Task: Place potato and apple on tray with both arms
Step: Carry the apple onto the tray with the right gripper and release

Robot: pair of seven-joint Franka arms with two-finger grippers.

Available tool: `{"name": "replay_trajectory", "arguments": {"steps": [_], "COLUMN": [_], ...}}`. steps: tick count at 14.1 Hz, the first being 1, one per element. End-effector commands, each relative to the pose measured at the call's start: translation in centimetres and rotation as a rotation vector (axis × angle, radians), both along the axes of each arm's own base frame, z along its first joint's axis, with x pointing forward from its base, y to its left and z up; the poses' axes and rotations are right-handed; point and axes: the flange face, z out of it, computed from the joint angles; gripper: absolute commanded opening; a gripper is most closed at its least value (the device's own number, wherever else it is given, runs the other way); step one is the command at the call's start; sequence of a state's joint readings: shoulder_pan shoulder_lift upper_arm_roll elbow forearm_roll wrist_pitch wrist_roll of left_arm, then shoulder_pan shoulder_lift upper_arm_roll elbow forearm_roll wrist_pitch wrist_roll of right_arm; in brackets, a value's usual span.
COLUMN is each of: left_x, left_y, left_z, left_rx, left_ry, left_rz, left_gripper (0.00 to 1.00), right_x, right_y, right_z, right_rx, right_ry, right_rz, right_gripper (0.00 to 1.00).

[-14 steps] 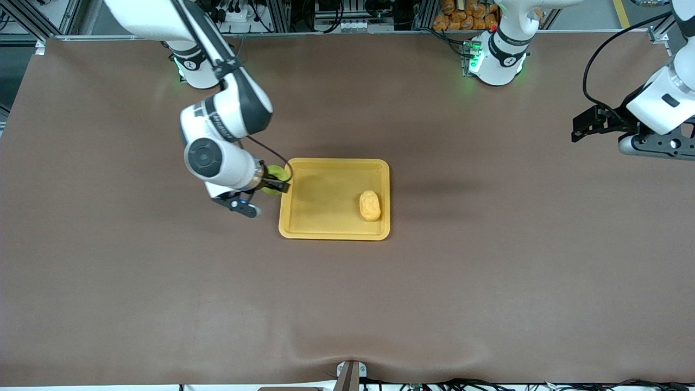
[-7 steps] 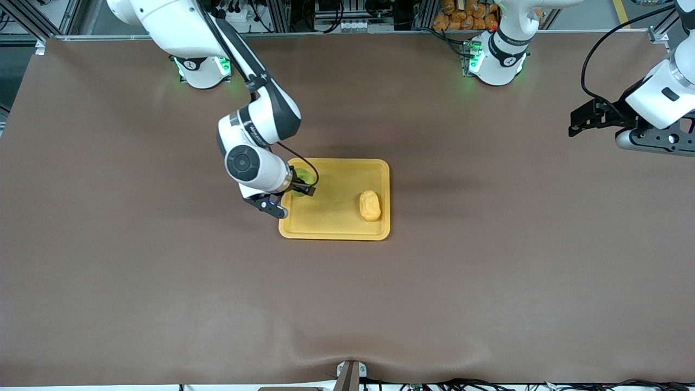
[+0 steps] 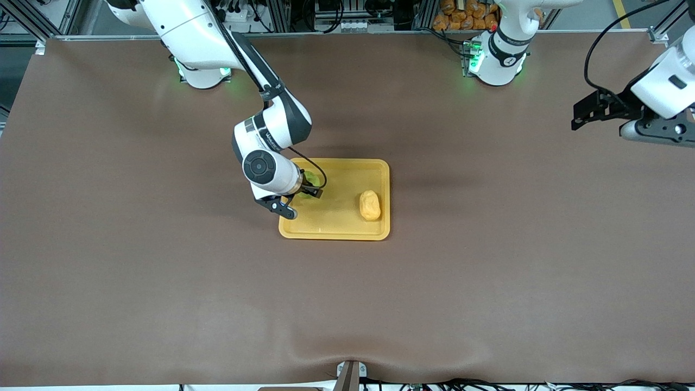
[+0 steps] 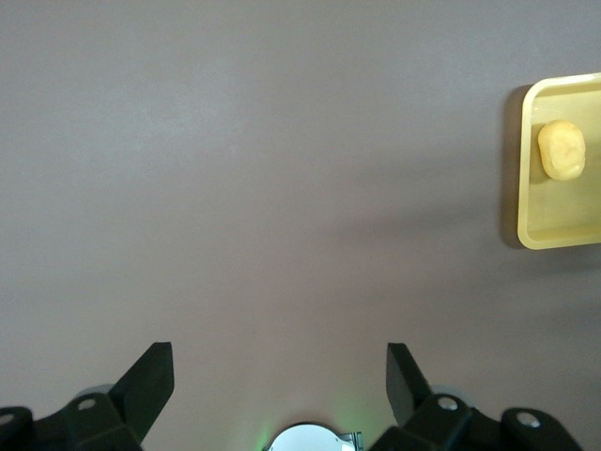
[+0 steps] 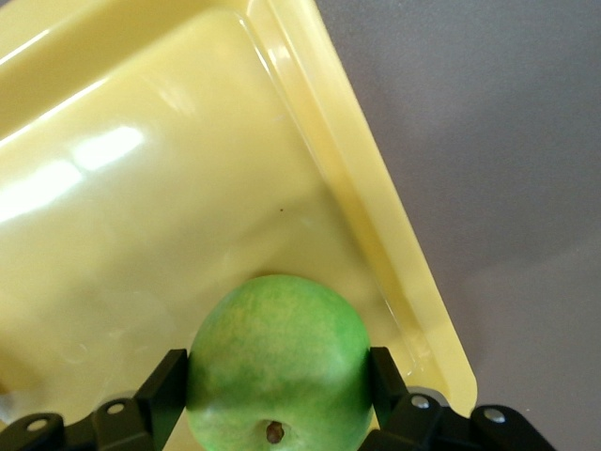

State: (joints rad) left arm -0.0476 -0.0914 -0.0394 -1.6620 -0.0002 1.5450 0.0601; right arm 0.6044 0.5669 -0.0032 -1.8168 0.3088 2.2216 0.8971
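The yellow-orange tray (image 3: 334,231) lies mid-table. The potato (image 3: 370,205) rests in it at the end toward the left arm, and shows in the left wrist view (image 4: 562,150). My right gripper (image 3: 307,187) is shut on the green apple (image 5: 279,365) and holds it over the tray's end toward the right arm, close to the tray floor (image 5: 141,235). In the front view the apple (image 3: 310,177) is mostly hidden by the wrist. My left gripper (image 3: 583,117) is open and empty, raised over the bare table at the left arm's end; its fingers (image 4: 150,381) stand wide apart.
A brown mat (image 3: 347,304) covers the table. The left arm's base (image 3: 497,57) and the right arm's base (image 3: 201,73) stand along the edge farthest from the front camera. A small mount (image 3: 350,374) sits at the nearest edge.
My right gripper has carried the apple from beside the tray's end to over the tray's inside. My left gripper has shifted slightly at its end of the table.
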Motion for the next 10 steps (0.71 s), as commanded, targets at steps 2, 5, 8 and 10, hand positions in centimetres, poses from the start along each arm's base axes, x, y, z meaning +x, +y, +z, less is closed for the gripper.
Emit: {"name": "replay_trajectory", "arguments": {"steps": [2,5,8,10], "left_x": [-0.7,-0.4,0.3,0.6], "left_y": [0.6,0.5,0.5,0.8], "left_z": [1.6,2.0,1.1,1.1], "left_rx": [-0.014,-0.01,-0.014,-0.005], "left_ry": [-0.003,-0.013,0.003,0.002], "left_rz": [0.013,0.012,0.012,0.016], "left_gripper": [1.0,1.0,1.0,1.0], "right_x": [0.3,1.4,3.0,4.9], "right_y": [0.5,0.9,0.1,-2.2], "right_z": [-0.7,2.5,7.3,10.6], "right_rx": [-0.001,-0.003,-0.003,0.015], "right_ry": [0.009,0.05,0.08,0.085], "right_rz": [-0.029,-0.028,-0.009,-0.023], "right_gripper": [1.0,1.0,1.0,1.0]}}
